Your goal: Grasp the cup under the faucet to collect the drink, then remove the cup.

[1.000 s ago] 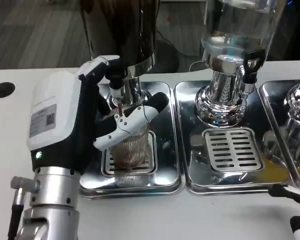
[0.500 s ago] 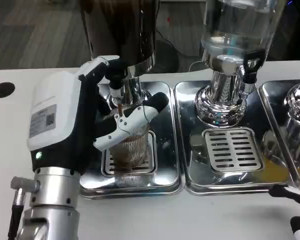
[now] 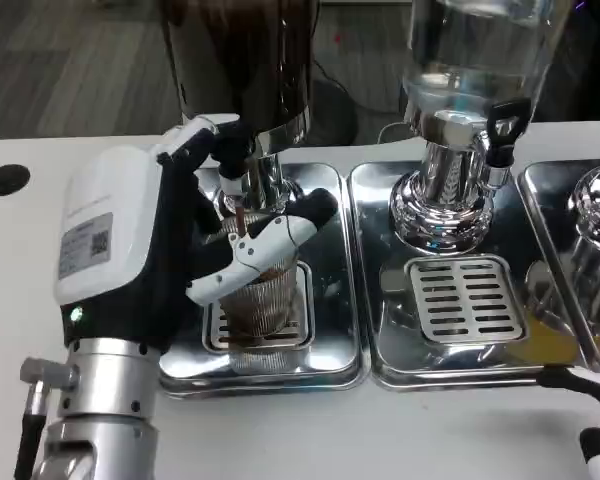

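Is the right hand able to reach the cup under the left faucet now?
Probably not easily: the left hand is working the faucet over the cup, and the right hand lies far off at the table's edge.

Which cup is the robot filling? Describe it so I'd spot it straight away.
Find the dark dispenser at the left. Below its faucet, on the drip grate of the leftmost steel tray, stands a ribbed clear cup. It is the only cup, with the left hand at the faucet above it.

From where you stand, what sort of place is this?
Probably a drinks station set up in an office or lab: dispensers on steel drip trays on a white table, with the left hand working a faucet over a cup.
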`<state>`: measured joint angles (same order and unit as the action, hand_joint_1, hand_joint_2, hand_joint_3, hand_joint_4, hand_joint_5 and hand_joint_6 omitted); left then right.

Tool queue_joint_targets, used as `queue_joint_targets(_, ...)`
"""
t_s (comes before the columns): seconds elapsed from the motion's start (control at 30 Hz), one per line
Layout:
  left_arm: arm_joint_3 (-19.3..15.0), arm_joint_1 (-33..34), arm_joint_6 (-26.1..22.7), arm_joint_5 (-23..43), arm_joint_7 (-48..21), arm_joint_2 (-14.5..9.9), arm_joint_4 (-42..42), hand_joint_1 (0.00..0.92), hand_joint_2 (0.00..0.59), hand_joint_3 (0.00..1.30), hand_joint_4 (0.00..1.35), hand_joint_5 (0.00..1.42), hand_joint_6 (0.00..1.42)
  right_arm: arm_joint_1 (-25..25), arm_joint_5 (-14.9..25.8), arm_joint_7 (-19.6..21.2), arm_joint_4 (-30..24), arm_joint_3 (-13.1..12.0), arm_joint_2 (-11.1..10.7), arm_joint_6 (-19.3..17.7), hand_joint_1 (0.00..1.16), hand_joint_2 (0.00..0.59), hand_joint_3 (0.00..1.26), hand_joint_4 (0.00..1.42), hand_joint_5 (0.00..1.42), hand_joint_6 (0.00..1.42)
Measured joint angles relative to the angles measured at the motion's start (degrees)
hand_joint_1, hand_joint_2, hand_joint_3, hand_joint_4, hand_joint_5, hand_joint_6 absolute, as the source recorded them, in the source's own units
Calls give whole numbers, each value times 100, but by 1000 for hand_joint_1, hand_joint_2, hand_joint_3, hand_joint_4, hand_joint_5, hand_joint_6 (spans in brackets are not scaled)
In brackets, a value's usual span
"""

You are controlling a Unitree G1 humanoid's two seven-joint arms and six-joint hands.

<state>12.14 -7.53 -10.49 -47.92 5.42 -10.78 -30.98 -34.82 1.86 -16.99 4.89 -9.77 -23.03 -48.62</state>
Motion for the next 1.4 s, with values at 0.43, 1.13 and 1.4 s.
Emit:
queue_joint_targets(0.43,-3,-5,1,-2,-1,12,-2,57,47,300,266,846,935,133,-28,-52,-34,-82,-179,0,399,476,307,200,157,81)
queue_joint_targets(1.13,-849,-458,1179,841,337,-327,269,0,21,177,130,317,566,431,-25,-203,13,-69,-294,4,401,397,301,201,183,95)
queue_joint_targets(1.4,-1323,-1441,1523,864,378,-493,65,0,20,236,164,270,399,1239,39,-425,434,-67,-605,60,515,216,226,167,219,137)
